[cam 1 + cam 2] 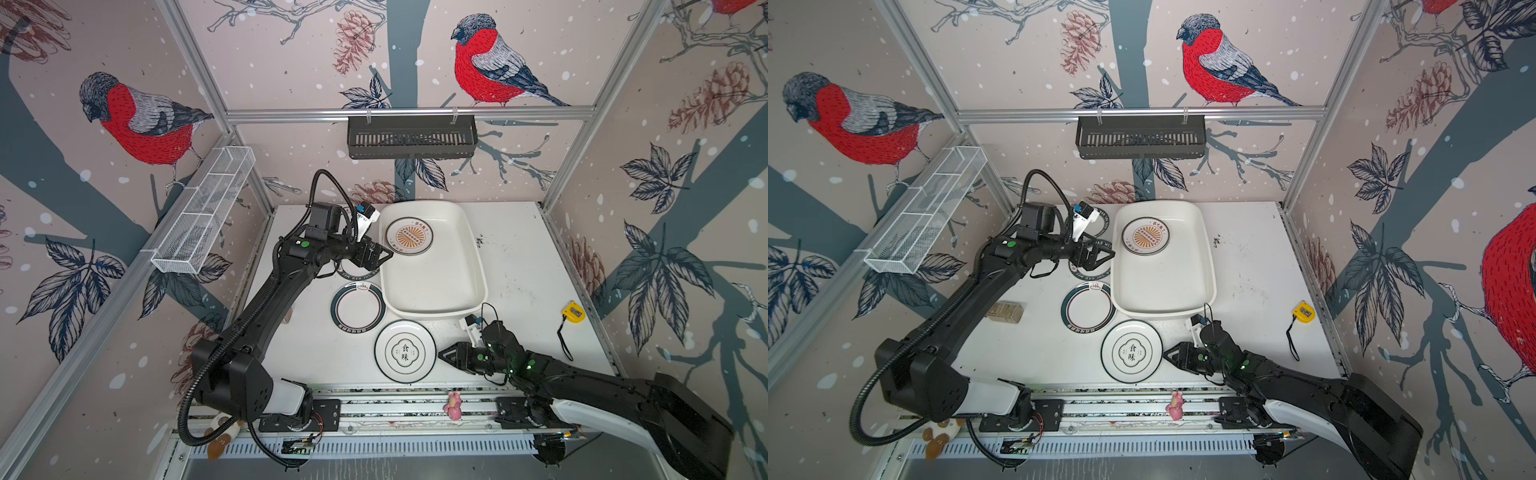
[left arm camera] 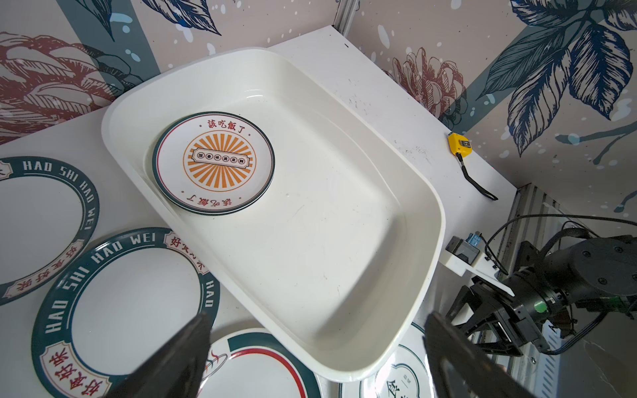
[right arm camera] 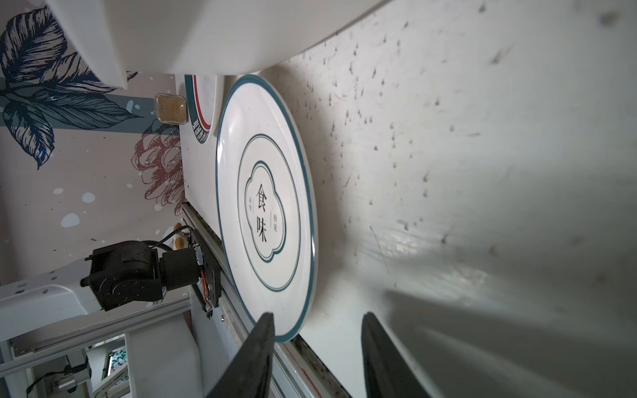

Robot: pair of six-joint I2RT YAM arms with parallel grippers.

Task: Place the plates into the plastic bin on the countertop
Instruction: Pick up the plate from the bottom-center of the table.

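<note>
**Right pincer (image 1: 443, 355).** It was low over the countertop (image 1: 519, 270) with its fingers apart and nothing held. It pointed toward the robot's left, straight at the white plate (image 1: 405, 351).

**White plate.** It lay flat on the countertop at the front edge, just in front of the bin's (image 1: 432, 286) near short wall and outside it.

**Key relation.** The plate's right-hand rim sat directly ahead of the pincer's open tips. In the right wrist view that rim fell between the two fingers (image 3: 255, 361), one over the plate's face and one on the bare-countertop side. Whether either finger was touching the rim could not be told.

**Judgement.**
- The grasp would be on the rim edge.
- The lift would then go away from the robot, over the near wall.
- The bin's long axis ran front to back, and its near half was bare.
- A thin rim held at one side might tip the plate.

**Left pincer (image 1: 380, 257).** Its fingers were spread wide with nothing between them. It hovered at the bin's left wall, well apart from the white plate, so the right arm was the nearer one.

**Other plates.**
- One sunburst plate (image 1: 409, 237) lay in the bin's far end.
- A green-rimmed plate (image 1: 358, 307) lay on the countertop just left of the bin.
- More green-rimmed plates sat partly under the left arm.
</note>
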